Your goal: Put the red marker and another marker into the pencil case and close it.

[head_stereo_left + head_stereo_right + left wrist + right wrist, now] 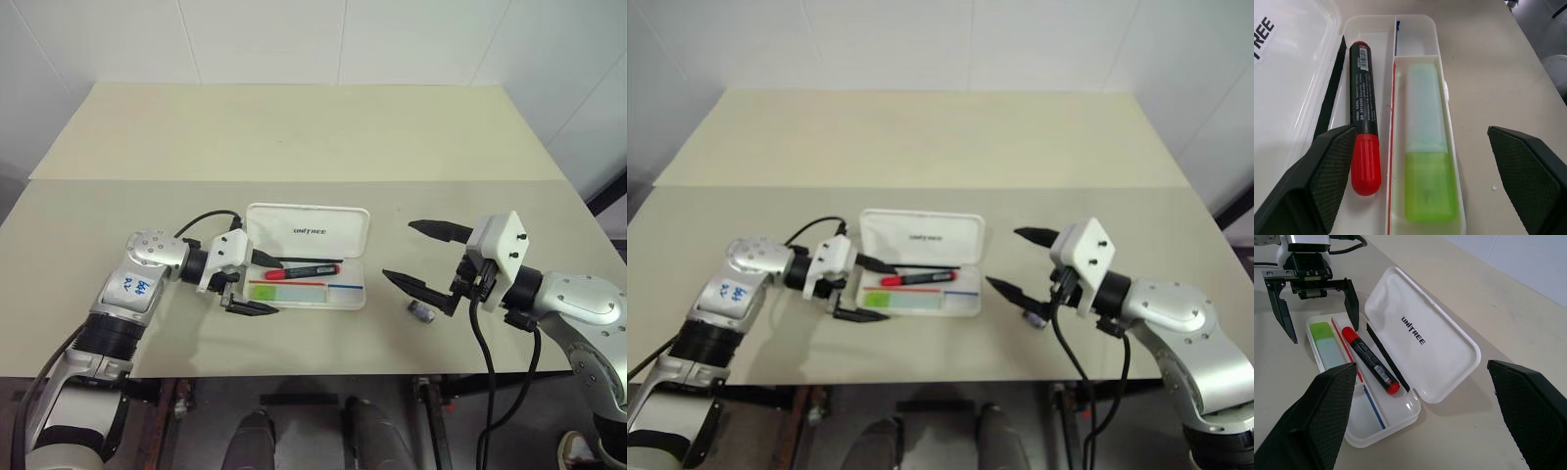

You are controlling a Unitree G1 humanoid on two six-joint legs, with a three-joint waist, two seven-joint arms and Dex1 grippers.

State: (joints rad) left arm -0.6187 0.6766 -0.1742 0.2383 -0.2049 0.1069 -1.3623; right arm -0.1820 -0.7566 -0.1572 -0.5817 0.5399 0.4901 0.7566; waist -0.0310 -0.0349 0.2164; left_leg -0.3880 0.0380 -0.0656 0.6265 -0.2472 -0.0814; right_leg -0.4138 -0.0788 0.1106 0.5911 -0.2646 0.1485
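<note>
Beige table (294, 137), open pencil case (1420, 338) with red marker (1362, 132), green marker (1426, 176) inside; both pincers wide.

Raised lid (312, 231) behind open tray (345, 298)

Head views look down over the table (294, 127); both wrist views face the pencil case (1440, 357) closely.
</note>
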